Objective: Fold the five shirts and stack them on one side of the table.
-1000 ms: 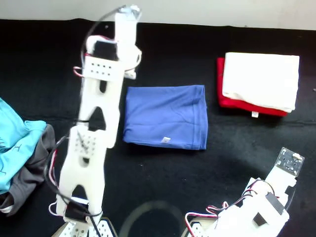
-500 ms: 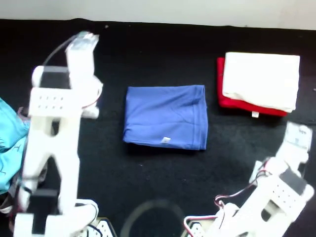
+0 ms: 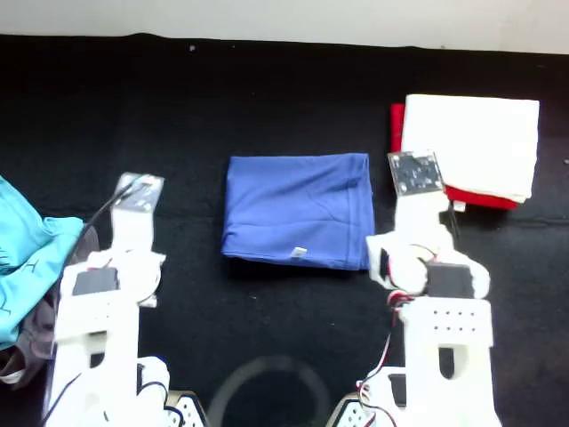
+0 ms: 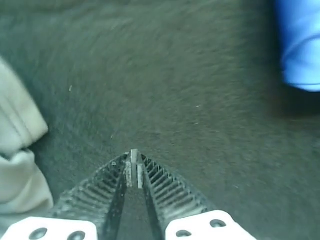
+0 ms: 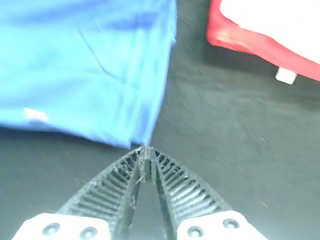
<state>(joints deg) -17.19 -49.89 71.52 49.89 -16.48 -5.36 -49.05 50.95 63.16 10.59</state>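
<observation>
The blue shirt [image 3: 298, 212] lies folded into a flat rectangle at the middle of the black table [image 3: 293, 89], with a small white tag showing near its front edge. To its right, well apart from it, 2 more folded shirts make a stack: the white shirt [image 3: 471, 142] on top of the red shirt [image 3: 397, 147], whose edge shows along the stack's left side and front. At the table's left edge, 2 unfolded shirts lie heaped together, the turquoise shirt [image 3: 22, 253] partly over the grey shirt [image 3: 36, 329].

The right fingers [image 5: 182, 187] are pressed together with nothing between them. Their tips sit just beside the blue shirt's front right corner, over bare table. Whether they touch the cloth cannot be told. The red and white stack is farther off, past a strip of table.

The left fingers [image 4: 102, 185] are also pressed together and hold nothing. They point down at bare table between the heap and the blue shirt. A pale fold of cloth from the heap lies near one side of them, and the rounded folded edge of the blue shirt is well apart on the other side.
</observation>
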